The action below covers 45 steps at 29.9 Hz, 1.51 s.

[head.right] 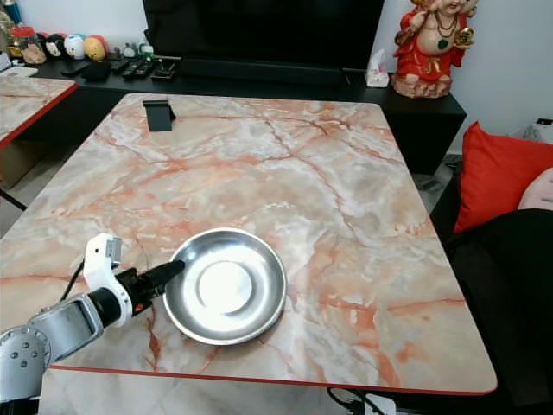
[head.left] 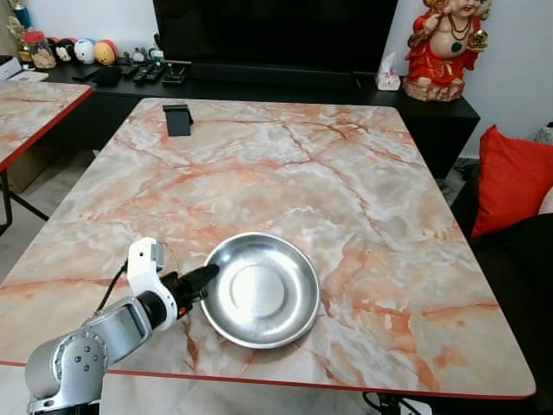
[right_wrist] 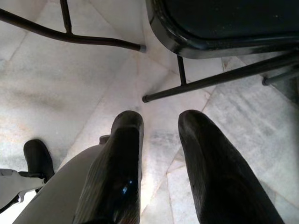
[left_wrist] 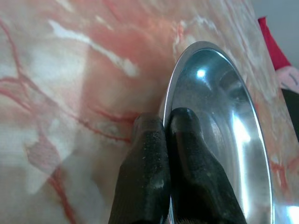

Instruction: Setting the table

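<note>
One steel bowl [head.left: 259, 290] — nothing inside — rim pinched by left gripper [head.left: 210, 273] jaws.

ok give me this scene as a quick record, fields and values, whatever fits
surface: marble-pattern table with a red edge
main item: steel plate, near the table's front edge, nothing on it
left claw: pinching the plate's left rim, one finger inside the rim, one outside
right claw: open, hanging over the tiled floor near chair legs
far end of table: small black stand
beyond table: black cabinet with a red figurine
right side: red cushion
</note>
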Tool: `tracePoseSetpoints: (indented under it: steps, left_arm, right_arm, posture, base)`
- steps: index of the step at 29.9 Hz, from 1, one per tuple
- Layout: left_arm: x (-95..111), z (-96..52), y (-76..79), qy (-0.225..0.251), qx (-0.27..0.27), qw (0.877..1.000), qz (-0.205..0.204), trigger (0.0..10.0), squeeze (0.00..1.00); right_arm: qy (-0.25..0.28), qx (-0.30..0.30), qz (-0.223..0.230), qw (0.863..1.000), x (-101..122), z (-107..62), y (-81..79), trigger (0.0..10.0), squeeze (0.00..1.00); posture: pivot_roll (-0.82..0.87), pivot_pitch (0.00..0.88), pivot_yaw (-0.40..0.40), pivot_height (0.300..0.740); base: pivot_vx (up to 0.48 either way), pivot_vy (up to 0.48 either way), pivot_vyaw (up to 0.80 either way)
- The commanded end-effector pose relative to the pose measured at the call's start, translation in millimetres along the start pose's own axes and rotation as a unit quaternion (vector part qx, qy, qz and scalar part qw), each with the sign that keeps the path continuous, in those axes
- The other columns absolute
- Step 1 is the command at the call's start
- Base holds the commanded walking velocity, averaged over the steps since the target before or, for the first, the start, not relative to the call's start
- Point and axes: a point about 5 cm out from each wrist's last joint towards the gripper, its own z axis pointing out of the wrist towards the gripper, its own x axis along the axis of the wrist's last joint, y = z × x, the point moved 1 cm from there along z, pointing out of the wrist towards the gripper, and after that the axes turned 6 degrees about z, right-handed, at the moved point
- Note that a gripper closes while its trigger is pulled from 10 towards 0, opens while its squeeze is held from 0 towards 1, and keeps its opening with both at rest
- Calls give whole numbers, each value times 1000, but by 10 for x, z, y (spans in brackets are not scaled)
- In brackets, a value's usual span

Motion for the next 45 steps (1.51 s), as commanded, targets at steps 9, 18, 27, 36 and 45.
tracePoseSetpoints:
  steps: [9, 18, 27, 36, 45]
  left_arm:
    - [-31, -18, 2, -18, 4, 1000, 25, 10000, 0]
    - [-23, -5, -7, -16, 10, 999, 27, 10000, 0]
    - [-19, 25, 10, -12, 13, 999, 30, 10000, 149]
    - [-2, 63, 35, -8, 13, 999, 33, 10000, 463]
    - [5, 57, 19, -9, 20, 999, 40, 10000, 490]
  right_arm:
    - [-5, -6, 7, 1000, -19, -4, 28, 10000, 0]
    - [-3, -7, 7, 1000, -9, -2, 29, 10000, 0]
    - [-2, -7, 5, 1000, 3, 0, 30, 10000, 0]
    - [-2, -7, 5, 1000, 4, 1, 28, 10000, 0]
    - [-3, -5, 4, 1000, 3, 2, 22, 10000, 0]
  posture:
    - [45, 0, -19, 740]
    - [48, 0, -23, 740]
    - [51, 0, -27, 740]
    - [52, 0, -26, 740]
    - [55, 0, -25, 740]
  base:
    - [0, 0, 0]
    - [0, 0, 0]
    - [0, 0, 0]
    - [0, 0, 0]
    - [0, 0, 0]
